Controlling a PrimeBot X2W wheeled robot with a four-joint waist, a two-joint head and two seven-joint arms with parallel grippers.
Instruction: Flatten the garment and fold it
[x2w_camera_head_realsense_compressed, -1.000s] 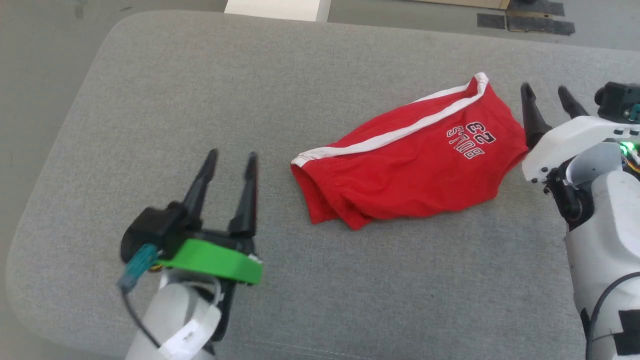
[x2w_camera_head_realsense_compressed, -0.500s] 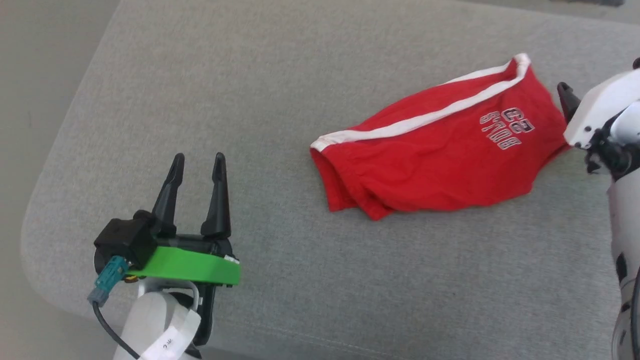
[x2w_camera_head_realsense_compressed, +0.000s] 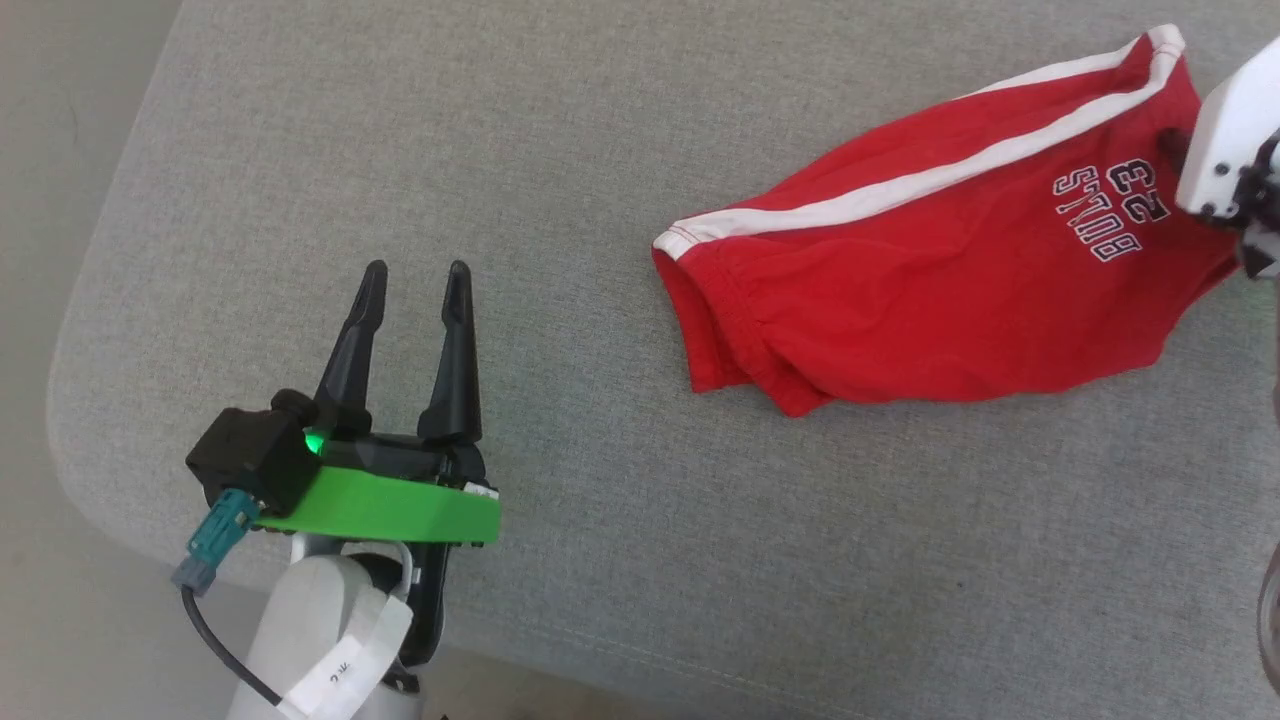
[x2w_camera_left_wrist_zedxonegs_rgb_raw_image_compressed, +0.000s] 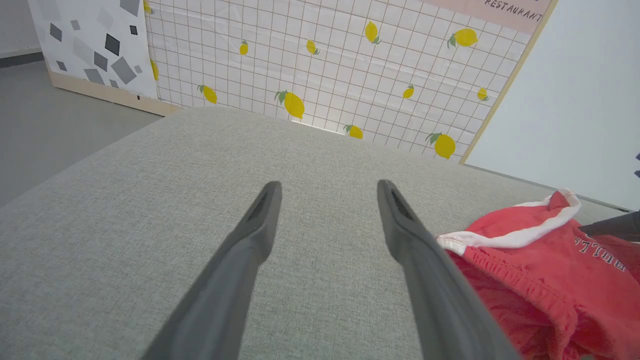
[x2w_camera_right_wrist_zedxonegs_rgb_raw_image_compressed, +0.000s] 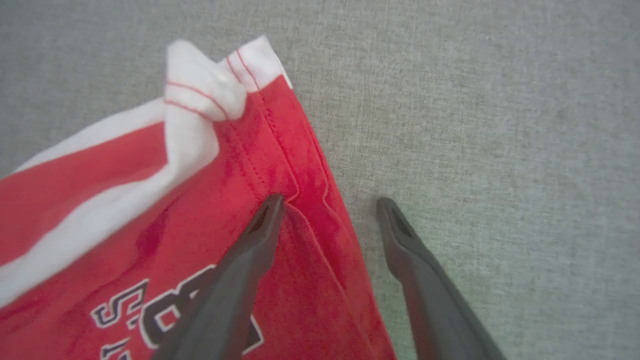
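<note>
The garment (x2w_camera_head_realsense_compressed: 930, 270) lies on the grey cushion (x2w_camera_head_realsense_compressed: 500, 150), long axis slanting from the cushion's middle to its far right, waistband toward the middle. My right gripper (x2w_camera_right_wrist_zedxonegs_rgb_raw_image_compressed: 329, 201) straddles the hem, fingers spread wide, empty; my left gripper (x2w_camera_head_realsense_compressed: 416, 270), likewise, hovers over the cushion's bare near-left corner.

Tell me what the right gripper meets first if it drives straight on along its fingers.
Probably the garment, at its hemmed edge: the right gripper stands open astride it, one finger over red cloth, the other over the grey cushion. Depth is unclear.
</note>
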